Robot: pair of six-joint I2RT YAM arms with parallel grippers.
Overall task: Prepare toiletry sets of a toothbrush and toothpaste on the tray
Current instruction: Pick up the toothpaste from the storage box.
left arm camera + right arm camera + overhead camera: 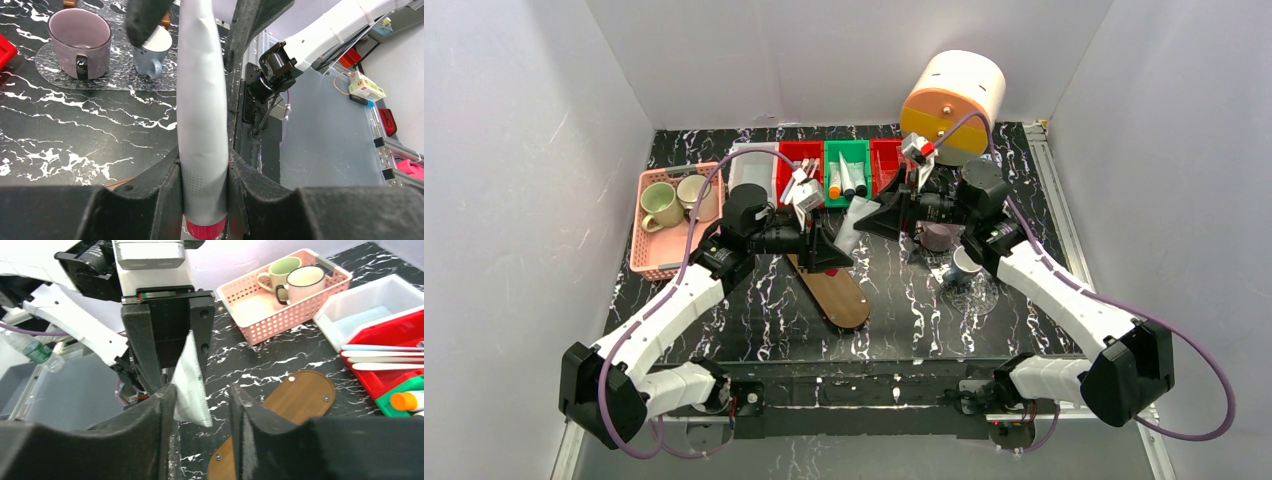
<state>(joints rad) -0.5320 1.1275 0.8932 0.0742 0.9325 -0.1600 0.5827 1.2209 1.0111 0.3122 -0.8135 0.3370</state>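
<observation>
**Held item.** Your left gripper (204,170) is pinched on the toothpaste tube (202,100), gripping it near the red cap. The tube is white and held off the table, pointing across to your right arm.

**Receiving side.** Your right gripper (201,390) stands spread around the tube's flat crimped end. The end lies against one finger, and the other finger stands apart from it.

**Tray.** The wooden tray (834,295) is oval and lies on the black marbled table (904,320), just on your side of the two grippers.

**Stock, far side.**
- A red bin (385,375) holds slim white toothbrushes (380,357) lying flat.
- The green bin (846,158) beside it holds spare tubes (848,180), one of them orange-capped.
- A white bin (752,165) stands on the left and another red bin (886,165) on the right.

**In the way, right.**
- A purple mug (80,42) and a grey-blue mug (152,57) stand on a clear mat (115,80), close under your right wrist.
- An orange-and-cream drum (954,100) sits behind that arm.

**In the way, left.** A pink basket (656,255) with two mugs (674,198) stands just beyond your left forearm.
</observation>
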